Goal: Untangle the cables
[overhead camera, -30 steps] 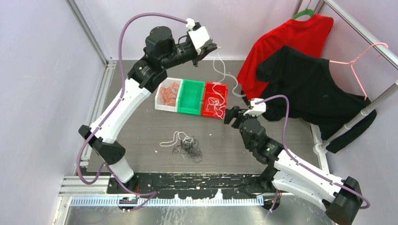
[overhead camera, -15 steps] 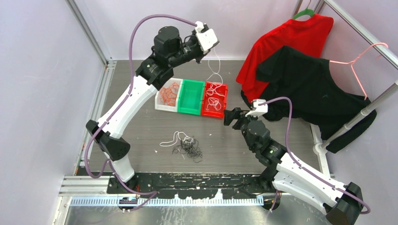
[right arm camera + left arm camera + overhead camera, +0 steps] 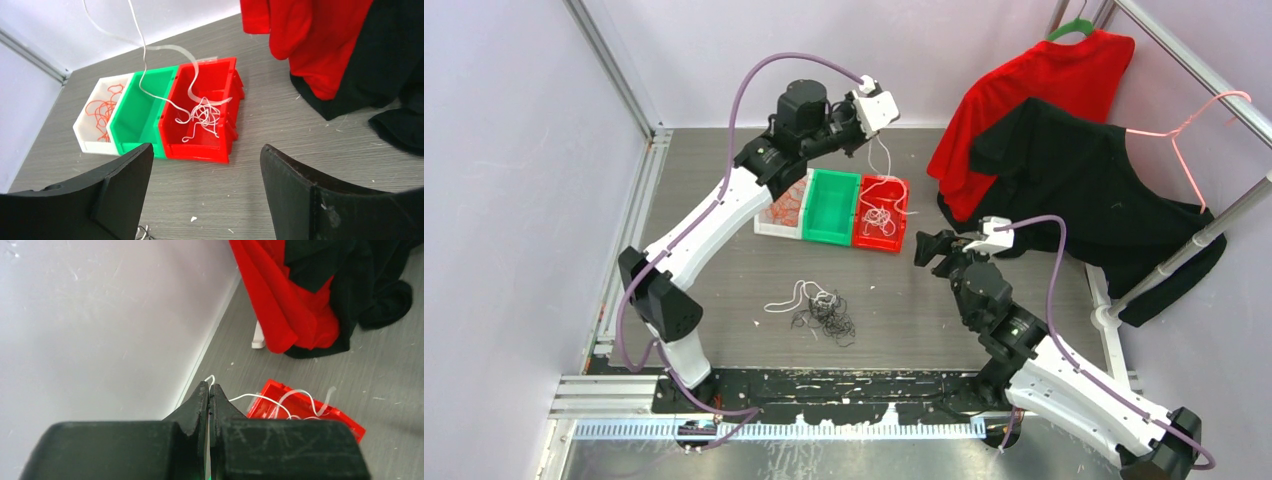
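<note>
Lilac walls (image 3: 514, 150) enclose a grey table (image 3: 724, 250) where the left gripper (image 3: 209, 388) pinches a white cable (image 3: 882, 165) trailing into the red bin (image 3: 900, 190), the right gripper (image 3: 924, 250) gapes nearby, and a black-and-white clump (image 3: 826, 314) lies mid-table.

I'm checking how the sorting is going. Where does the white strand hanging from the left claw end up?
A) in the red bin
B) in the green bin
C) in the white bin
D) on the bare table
A: the white strand, pinched in the shut left claw, drops into the red bin and ends in a white tangle there.
</note>
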`<move>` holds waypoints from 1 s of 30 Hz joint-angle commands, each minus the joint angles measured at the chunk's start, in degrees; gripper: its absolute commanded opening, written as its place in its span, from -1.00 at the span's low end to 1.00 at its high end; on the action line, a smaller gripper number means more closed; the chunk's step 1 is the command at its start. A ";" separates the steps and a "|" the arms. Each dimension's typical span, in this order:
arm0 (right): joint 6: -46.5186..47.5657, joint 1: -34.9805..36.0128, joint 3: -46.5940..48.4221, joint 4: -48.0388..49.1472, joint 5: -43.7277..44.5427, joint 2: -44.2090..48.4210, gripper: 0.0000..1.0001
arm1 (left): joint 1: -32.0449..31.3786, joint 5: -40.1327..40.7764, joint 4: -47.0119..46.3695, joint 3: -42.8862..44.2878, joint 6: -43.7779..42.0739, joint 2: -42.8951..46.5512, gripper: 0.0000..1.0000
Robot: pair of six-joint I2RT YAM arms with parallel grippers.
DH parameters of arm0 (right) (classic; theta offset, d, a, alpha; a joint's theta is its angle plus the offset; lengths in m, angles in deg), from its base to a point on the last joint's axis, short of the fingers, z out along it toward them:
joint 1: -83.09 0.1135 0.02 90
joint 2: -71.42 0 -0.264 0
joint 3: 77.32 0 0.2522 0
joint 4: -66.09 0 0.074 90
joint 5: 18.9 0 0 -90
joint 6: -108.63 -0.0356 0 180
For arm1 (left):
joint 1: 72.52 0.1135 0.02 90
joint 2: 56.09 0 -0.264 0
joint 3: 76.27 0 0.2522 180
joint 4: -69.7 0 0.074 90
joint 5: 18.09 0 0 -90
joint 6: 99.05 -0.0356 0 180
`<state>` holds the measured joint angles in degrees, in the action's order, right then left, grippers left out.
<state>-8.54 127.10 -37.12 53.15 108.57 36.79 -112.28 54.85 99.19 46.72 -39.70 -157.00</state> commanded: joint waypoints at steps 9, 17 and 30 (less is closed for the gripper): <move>-1.08 -1.22 0.59 -1.06 3.96 1.58 0.66 | -0.30 12.60 -1.80 -1.22 -7.51 -2.63 -1.00; -1.21 -1.85 0.72 -0.86 4.16 1.18 0.66 | -1.26 7.77 -0.22 -2.19 -2.44 -3.99 -1.00; -1.70 -2.12 -0.43 -4.29 5.63 5.99 0.65 | -2.88 5.27 3.26 3.54 -0.60 -13.66 -1.00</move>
<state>-9.20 125.22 -37.21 49.17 111.98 40.72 -114.34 60.42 102.69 48.43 -37.82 -169.63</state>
